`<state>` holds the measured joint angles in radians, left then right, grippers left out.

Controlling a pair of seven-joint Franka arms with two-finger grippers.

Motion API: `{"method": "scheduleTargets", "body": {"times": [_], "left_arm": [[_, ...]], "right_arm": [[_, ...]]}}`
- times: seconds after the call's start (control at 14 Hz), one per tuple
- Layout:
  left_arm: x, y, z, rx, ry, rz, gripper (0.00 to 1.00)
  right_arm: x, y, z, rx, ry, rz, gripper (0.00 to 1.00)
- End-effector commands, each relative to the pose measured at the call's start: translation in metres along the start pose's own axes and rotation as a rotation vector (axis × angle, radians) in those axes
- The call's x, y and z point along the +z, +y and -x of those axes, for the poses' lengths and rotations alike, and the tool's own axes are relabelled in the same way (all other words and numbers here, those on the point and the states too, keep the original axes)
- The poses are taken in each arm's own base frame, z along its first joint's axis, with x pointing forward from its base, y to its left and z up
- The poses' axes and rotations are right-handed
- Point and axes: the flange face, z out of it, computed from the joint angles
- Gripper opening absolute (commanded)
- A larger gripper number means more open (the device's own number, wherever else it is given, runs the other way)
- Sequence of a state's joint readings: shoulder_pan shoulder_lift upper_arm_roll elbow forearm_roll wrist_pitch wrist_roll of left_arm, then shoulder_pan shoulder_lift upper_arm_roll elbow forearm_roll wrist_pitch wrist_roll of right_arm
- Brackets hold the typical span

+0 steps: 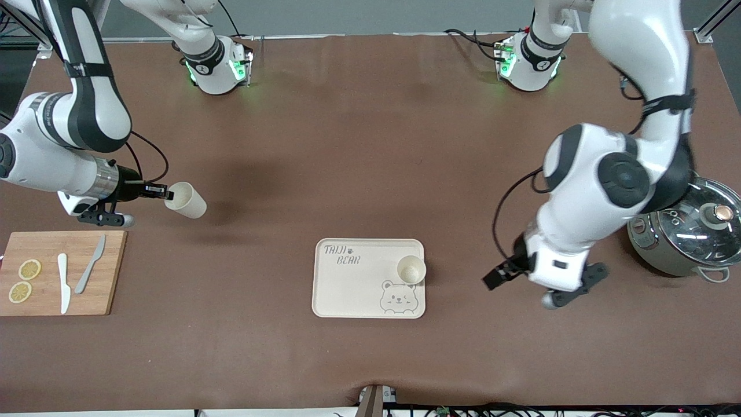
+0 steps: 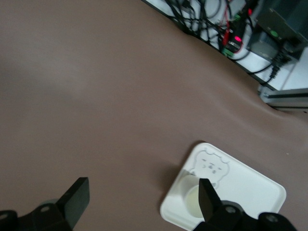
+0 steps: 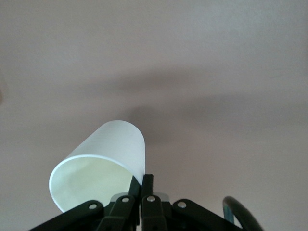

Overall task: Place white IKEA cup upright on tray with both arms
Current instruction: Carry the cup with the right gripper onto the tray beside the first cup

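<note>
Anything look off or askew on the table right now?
Only the white cup pinched by its rim in the right gripper: it hangs tilted on its side above bare table, not upright. The other cup stands upright on the tray. The left gripper is open beside the tray. Nothing spilled.

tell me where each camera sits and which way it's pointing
Front view: high across the table, facing the bases; shows both arms, the tray with an upright cup on tray, the cutting board and the pot.
Left wrist view: on the left arm, looking down past the open left gripper at the tray.
Right wrist view: on the right arm, looking along the right gripper pinching the rim of the held cup, tilted over bare table.
Shared: front and left wrist views both show the tray; front and right wrist both show the held cup.
</note>
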<state>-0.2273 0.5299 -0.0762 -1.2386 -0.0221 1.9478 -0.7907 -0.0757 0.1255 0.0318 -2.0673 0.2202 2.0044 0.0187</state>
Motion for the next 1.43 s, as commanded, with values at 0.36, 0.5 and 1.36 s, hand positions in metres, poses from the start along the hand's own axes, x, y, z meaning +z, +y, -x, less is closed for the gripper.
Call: {"method": "scheduleTargets", "body": {"times": [0.36, 0.5, 1.36], "left_arm": [[-0.096, -0.137, -0.049, 0.16, -0.083, -0.148, 1.0], [-0.115, -0.158, -0.048, 0.215, -0.083, -0.191, 1.0], [-0.147, -0.194, 0.006, 0.341, -0.116, -0.216, 1.0]], "right_arm": [[0.01, -0.093, -0.053, 0.309, 0.033, -0.017, 0.0], [0.037, -0.137, -0.052, 0.333, 0.055, -0.011, 0.0], [0.124, -0.304, -0.022, 0.772, 0.17, -0.129, 0.0]]}}
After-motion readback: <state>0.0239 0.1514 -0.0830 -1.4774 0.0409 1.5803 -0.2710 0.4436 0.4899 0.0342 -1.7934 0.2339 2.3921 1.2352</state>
